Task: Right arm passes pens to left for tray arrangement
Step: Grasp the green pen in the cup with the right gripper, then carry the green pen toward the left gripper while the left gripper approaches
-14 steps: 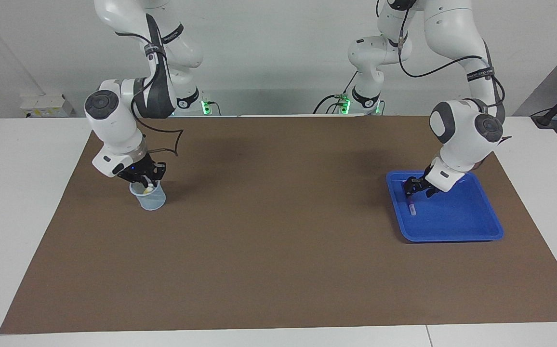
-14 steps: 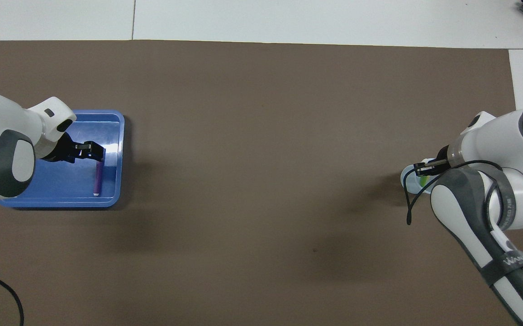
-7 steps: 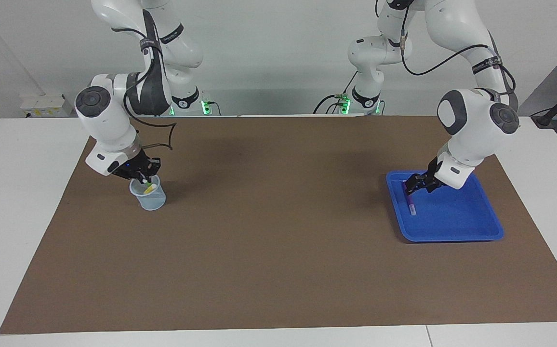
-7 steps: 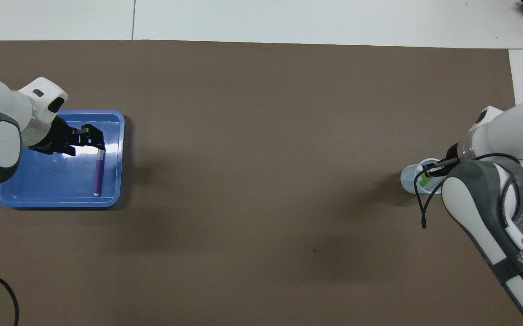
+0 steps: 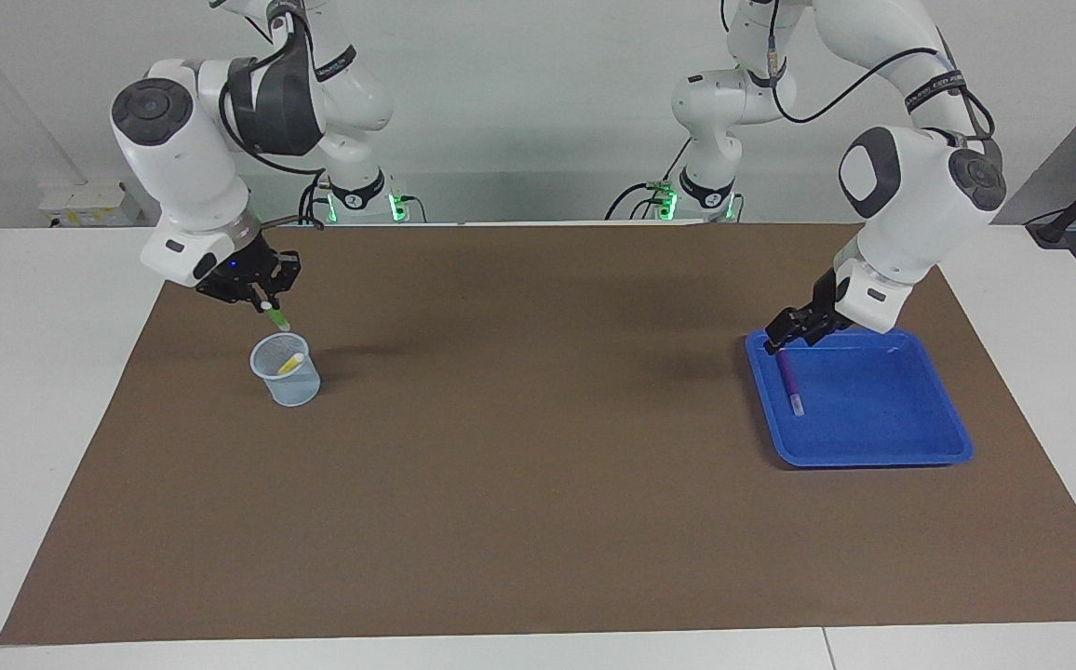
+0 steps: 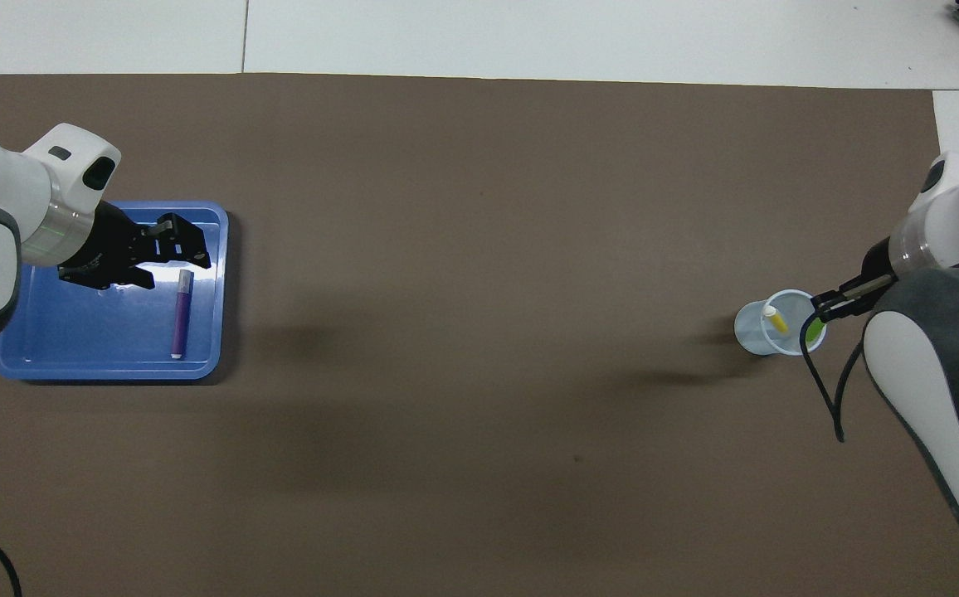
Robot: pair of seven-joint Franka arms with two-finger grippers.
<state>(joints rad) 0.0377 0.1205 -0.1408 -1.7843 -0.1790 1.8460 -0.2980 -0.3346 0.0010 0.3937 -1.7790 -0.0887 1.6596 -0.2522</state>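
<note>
Facing view, from the right arm's end of the table to the left arm's. The right gripper [image 5: 265, 302] hangs above the plastic cup [image 5: 287, 370], fingers clamped on the green pen [image 5: 276, 316], which is lifted clear of the rim. The yellow pen [image 5: 291, 363] leans inside the cup. On the brown mat [image 5: 538, 465], the left gripper [image 5: 777, 341] hovers over the blue tray [image 5: 873, 437] with jaws parted, holding nothing. The purple pen [image 5: 790, 381] lies flat in the tray, along the rim toward the table's middle.
</note>
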